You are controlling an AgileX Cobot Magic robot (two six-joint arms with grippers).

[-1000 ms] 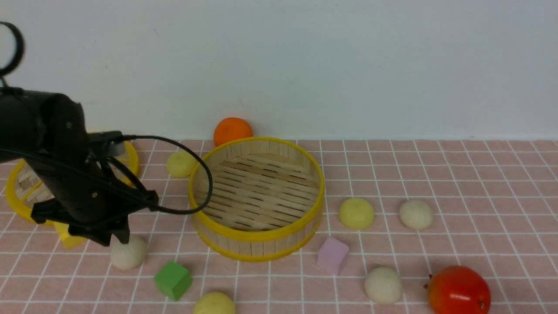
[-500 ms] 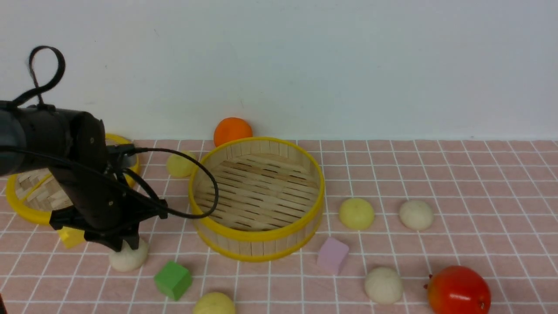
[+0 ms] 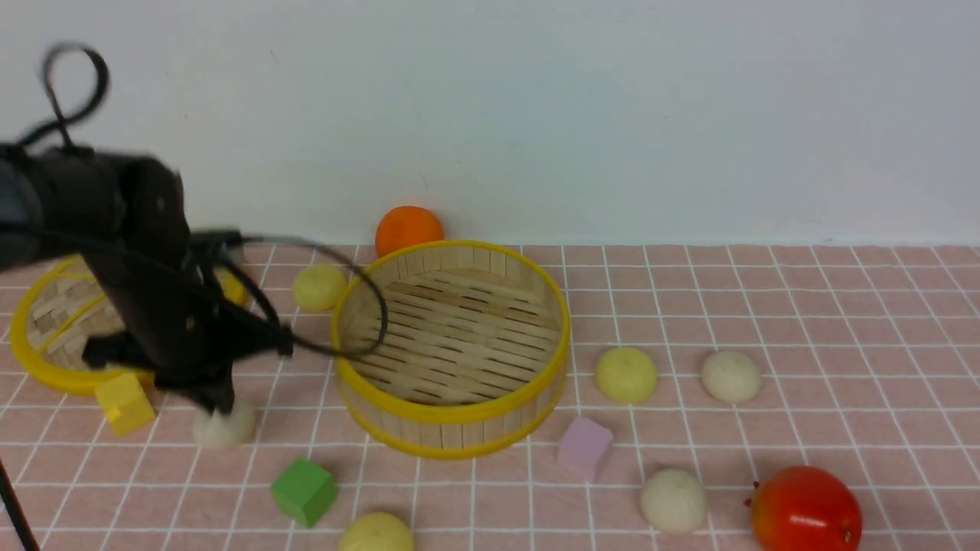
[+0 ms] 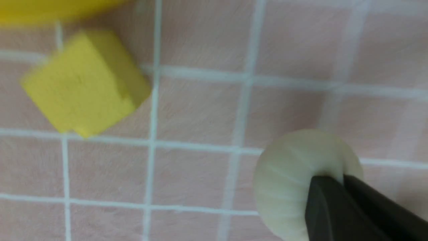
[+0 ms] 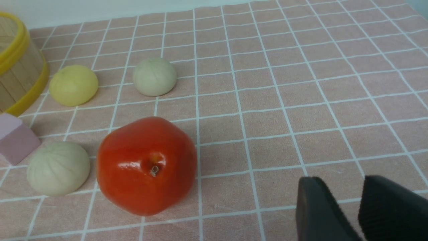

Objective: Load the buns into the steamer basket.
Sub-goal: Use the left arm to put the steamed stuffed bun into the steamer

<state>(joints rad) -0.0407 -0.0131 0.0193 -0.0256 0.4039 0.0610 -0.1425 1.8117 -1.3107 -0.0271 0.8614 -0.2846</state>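
The steamer basket point(image 3: 452, 417) stands mid-table with nothing in it. My left gripper point(image 3: 218, 405) is shut on an off-white bun point(image 3: 227, 430) to the basket's left, its black fingers point(image 4: 326, 207) pinching the bun's point(image 4: 287, 180) top. Loose buns lie around the basket: a yellow one point(image 3: 319, 287) behind it on the left, a yellow one point(image 3: 626, 375) and an off-white one point(image 3: 731, 376) to its right, an off-white one point(image 3: 674, 500) and a yellow one point(image 3: 377, 533) near the front. My right gripper point(image 5: 359, 187) hangs open over bare cloth and is out of the front view.
A flat woven lid point(image 3: 46, 376) lies far left, with a yellow cube point(image 3: 124, 403) beside it. A green cube point(image 3: 304, 491) and a pink cube point(image 3: 585, 448) sit in front of the basket. An orange point(image 3: 408, 228) is by the wall, a red fruit point(image 3: 805, 509) front right.
My left gripper dropped onto the off-white bun, closed on it and has risen slightly with it. The yellow cube is now uncovered. The right side is unchanged.
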